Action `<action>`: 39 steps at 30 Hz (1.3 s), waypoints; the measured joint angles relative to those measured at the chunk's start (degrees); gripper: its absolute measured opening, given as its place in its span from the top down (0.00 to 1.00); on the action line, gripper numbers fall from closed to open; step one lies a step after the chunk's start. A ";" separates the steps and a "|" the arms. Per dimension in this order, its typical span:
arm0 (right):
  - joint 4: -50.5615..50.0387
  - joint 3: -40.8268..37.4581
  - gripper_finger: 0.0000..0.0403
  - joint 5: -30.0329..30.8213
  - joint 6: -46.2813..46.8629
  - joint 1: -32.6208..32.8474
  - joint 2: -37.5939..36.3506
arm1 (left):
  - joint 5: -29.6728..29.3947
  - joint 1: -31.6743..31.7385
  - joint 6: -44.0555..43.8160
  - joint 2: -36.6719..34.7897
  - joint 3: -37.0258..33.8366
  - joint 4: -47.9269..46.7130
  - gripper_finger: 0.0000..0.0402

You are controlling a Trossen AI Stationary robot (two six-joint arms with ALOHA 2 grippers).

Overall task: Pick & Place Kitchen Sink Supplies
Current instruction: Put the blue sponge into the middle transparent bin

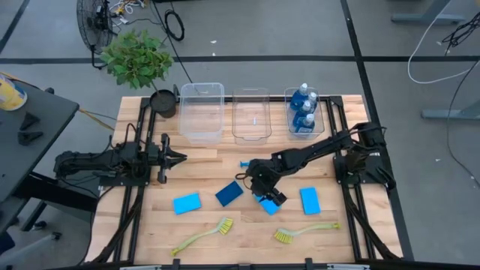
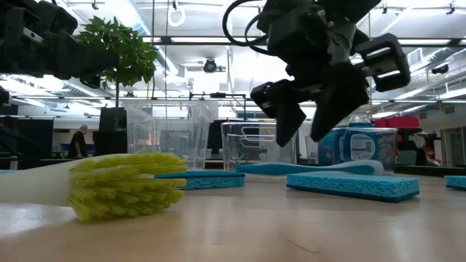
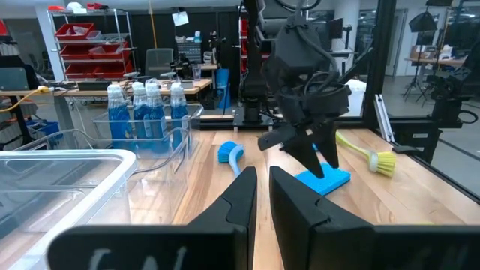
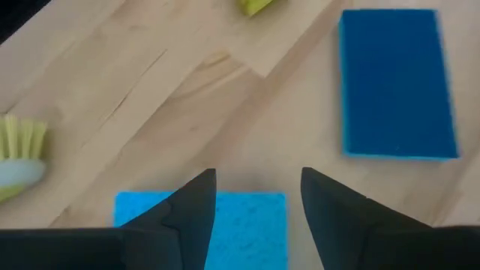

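Note:
My right gripper [image 1: 271,199] is open and slants down over a light blue sponge [image 4: 247,225] that lies flat mid-table. Its fingertips [image 2: 300,135] stand clear above the sponge. A dark blue sponge [image 1: 229,193] and two more light blue ones [image 1: 187,203] [image 1: 310,200] lie flat nearby. Two yellow-green brushes [image 1: 204,235] [image 1: 304,232] lie near the front edge. A blue brush [image 1: 245,163] is partly hidden by my right arm. Blue bottles [image 1: 304,109] stand in the right-hand bin. My left gripper [image 1: 178,157] waits shut at the left.
Three clear bins stand in a row at the far edge [image 1: 201,112] [image 1: 250,115] [image 1: 305,124]; the left and middle ones hold nothing. A potted plant [image 1: 139,60] is at the far left corner. Bare wood lies between the bins and the sponges.

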 joint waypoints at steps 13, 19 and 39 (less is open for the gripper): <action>5.42 -1.74 0.51 -1.06 -0.48 -1.10 2.79 | -0.01 0.02 -0.02 0.00 -0.02 0.02 0.89; 5.72 -4.00 0.51 -3.10 0.63 -2.19 2.79 | 0.00 0.01 0.00 0.00 -0.01 0.02 0.89; 7.49 -8.39 0.51 -8.46 1.44 -4.95 2.73 | -0.01 0.01 0.00 0.00 0.00 0.02 0.89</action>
